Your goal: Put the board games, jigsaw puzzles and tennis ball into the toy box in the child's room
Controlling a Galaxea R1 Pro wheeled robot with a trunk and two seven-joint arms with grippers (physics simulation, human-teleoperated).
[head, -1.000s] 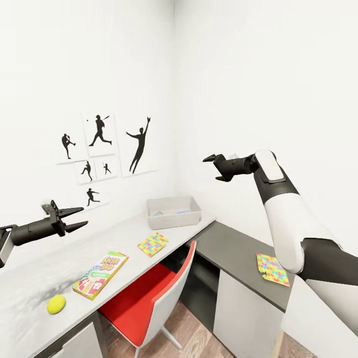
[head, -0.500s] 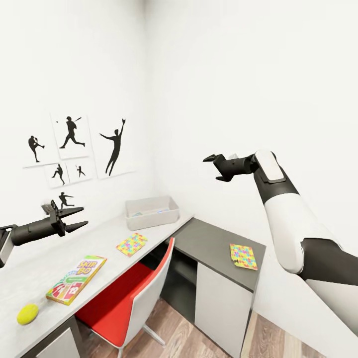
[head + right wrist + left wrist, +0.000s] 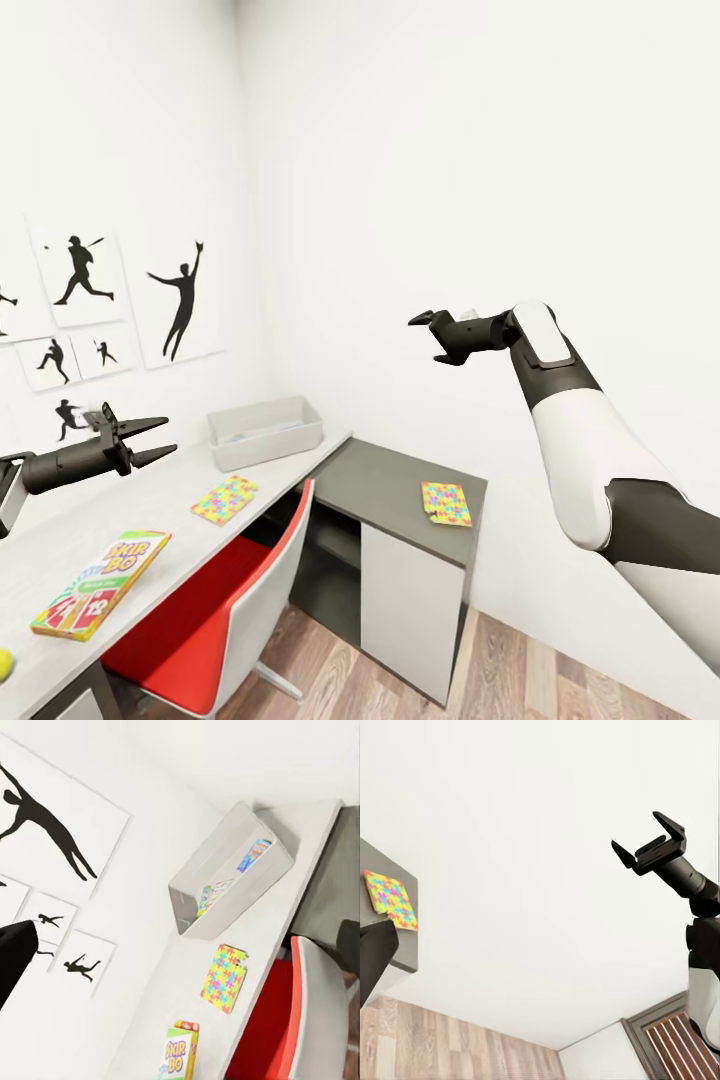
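Observation:
The pale grey toy box [image 3: 265,432] stands at the far end of the table [image 3: 170,500]; in the right wrist view the toy box [image 3: 229,874] holds printed board games [image 3: 251,855]. One jigsaw puzzle [image 3: 224,499] lies on the desk near the box, and another jigsaw puzzle [image 3: 446,503] rests on the dark cabinet. The Skip-Bo game [image 3: 100,584] sits nearer me, with the tennis ball [image 3: 4,663] cut off at the picture's left edge. My left gripper [image 3: 170,435] hovers open above the desk. The right gripper [image 3: 425,340] is raised high and open, holding nothing.
A red-seated chair [image 3: 230,600] with a white back is pushed under the desk. The dark cabinet [image 3: 400,490] with a white door joins the desk at the corner. Black baseball silhouettes [image 3: 180,300] hang on the left wall. Wood-plank floor [image 3: 520,670] lies at the lower right.
The whole picture has slid left, so the camera has turned right. Both arms keep the same pose relative to the view, and both grippers stay open.

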